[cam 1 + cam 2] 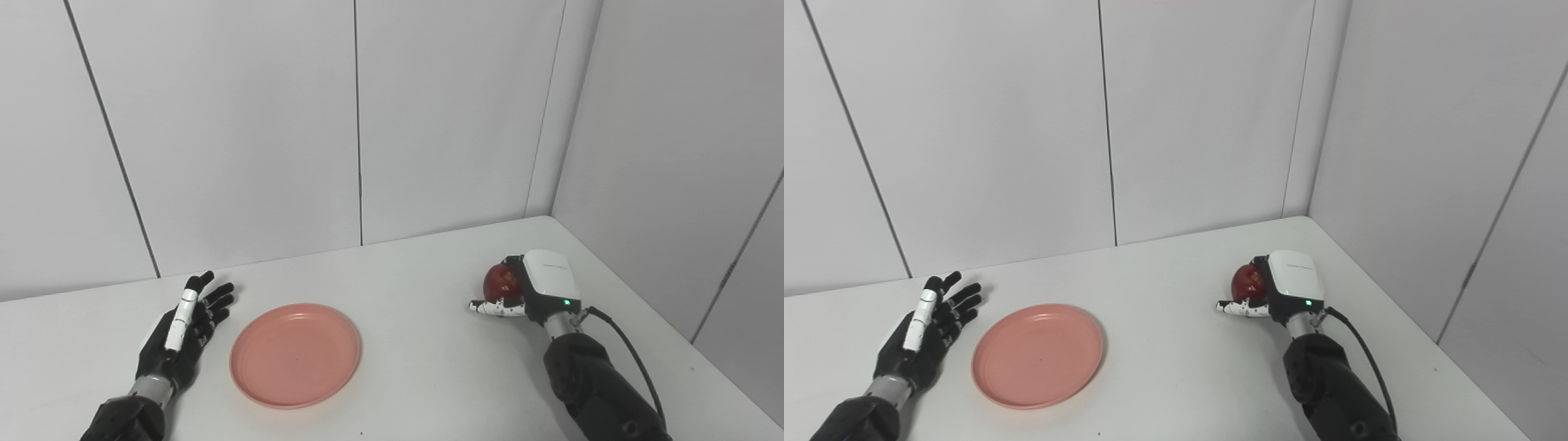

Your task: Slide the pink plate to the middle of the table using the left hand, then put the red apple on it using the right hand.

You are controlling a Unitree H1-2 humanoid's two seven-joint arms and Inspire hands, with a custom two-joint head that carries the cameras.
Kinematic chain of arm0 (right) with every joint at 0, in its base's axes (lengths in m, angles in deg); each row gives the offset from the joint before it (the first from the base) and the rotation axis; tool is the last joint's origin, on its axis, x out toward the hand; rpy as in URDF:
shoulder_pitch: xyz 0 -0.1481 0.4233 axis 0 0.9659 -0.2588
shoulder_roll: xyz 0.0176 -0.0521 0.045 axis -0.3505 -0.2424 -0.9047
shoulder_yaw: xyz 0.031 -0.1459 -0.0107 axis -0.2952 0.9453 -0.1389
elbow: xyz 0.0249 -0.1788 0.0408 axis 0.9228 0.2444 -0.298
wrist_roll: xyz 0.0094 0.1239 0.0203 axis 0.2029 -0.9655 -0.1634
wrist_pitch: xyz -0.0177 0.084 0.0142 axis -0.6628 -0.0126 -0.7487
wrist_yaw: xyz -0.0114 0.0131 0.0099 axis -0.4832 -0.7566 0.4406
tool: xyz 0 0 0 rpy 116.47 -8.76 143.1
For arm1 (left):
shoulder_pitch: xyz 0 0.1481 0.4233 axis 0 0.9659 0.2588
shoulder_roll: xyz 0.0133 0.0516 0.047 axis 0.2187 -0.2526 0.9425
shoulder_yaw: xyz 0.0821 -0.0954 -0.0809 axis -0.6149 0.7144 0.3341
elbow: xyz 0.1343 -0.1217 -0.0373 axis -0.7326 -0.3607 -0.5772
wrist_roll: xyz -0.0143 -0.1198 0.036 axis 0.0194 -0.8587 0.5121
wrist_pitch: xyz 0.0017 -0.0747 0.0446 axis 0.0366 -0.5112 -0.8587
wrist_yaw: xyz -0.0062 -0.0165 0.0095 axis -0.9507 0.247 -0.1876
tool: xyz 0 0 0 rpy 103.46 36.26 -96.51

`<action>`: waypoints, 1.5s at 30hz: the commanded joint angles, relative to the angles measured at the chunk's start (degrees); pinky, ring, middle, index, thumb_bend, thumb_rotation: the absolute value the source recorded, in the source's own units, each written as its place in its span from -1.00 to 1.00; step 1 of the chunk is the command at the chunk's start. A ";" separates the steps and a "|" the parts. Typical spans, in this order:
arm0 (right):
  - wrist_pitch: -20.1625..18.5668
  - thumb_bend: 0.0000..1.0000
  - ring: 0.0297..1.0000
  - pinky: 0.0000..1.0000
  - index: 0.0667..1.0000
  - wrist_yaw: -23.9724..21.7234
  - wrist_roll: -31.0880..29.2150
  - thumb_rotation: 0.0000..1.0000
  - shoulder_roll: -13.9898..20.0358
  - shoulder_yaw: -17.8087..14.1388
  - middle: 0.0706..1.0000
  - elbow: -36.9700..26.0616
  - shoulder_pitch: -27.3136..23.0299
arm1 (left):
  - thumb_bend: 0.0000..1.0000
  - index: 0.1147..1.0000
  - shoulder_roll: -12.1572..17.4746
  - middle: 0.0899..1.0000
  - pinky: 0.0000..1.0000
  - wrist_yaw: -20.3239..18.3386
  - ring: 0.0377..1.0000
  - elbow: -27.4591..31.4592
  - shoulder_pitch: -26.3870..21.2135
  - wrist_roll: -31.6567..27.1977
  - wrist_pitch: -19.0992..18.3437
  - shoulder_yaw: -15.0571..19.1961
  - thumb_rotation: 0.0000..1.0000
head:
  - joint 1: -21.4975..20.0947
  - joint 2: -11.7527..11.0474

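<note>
From the left eye view, a white table (pixel 416 343) fills the lower part of the picture, set into a corner of pale panelled walls (pixel 245 122). A pink plate (pixel 295 354) lies flat on the table, left of the middle and toward the near edge, with nothing on it. The left hand (pixel 184 327) sits just beside the plate's left rim, apart from it, fingers (pixel 217 300) spread and pointing away toward the back wall; it holds nothing. On the right side, well apart from the plate, the right hand (pixel 533 291) is wrapped around a red apple (pixel 501 282), its white back facing up and a small green light showing near the wrist. The thumb (pixel 490 307) reaches out below the apple toward the plate. Whether the apple rests on the table or is lifted off it cannot be told. A black cable (pixel 631 355) runs along the right forearm.

From the right eye view, the same layout appears shifted left. The plate (pixel 1037 355) is empty, and the left hand (pixel 922 337) lies open just off its left rim. The right hand (pixel 1283 288) clasps the apple (pixel 1247 282), which shows red between the white shell and the fingers, near the table's right side.
</note>
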 commanded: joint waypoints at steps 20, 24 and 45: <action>-0.95 0.01 -0.65 -0.71 -0.12 -1.65 -1.43 -0.69 1.64 0.55 -0.55 -2.19 -1.89 | 0.50 0.82 0.01 0.64 0.83 0.51 0.73 -0.40 0.47 0.19 -3.24 -0.20 0.61 | 0.08 0.36; -1.06 0.01 -0.66 -0.71 -0.13 -2.61 -1.08 -0.69 1.72 0.62 -0.56 -4.40 -2.04 | 0.49 0.84 -0.04 0.66 0.85 0.32 0.74 -0.31 0.53 0.07 -3.33 -0.19 0.62 | 0.13 0.30; -1.54 0.01 -0.70 -0.75 -0.13 -7.64 -2.24 -0.69 -0.11 -0.60 -0.60 -12.45 -3.51 | 0.50 0.83 -0.14 0.66 0.87 0.54 0.75 -0.54 0.52 0.20 -3.27 -0.48 0.61 | 0.78 0.33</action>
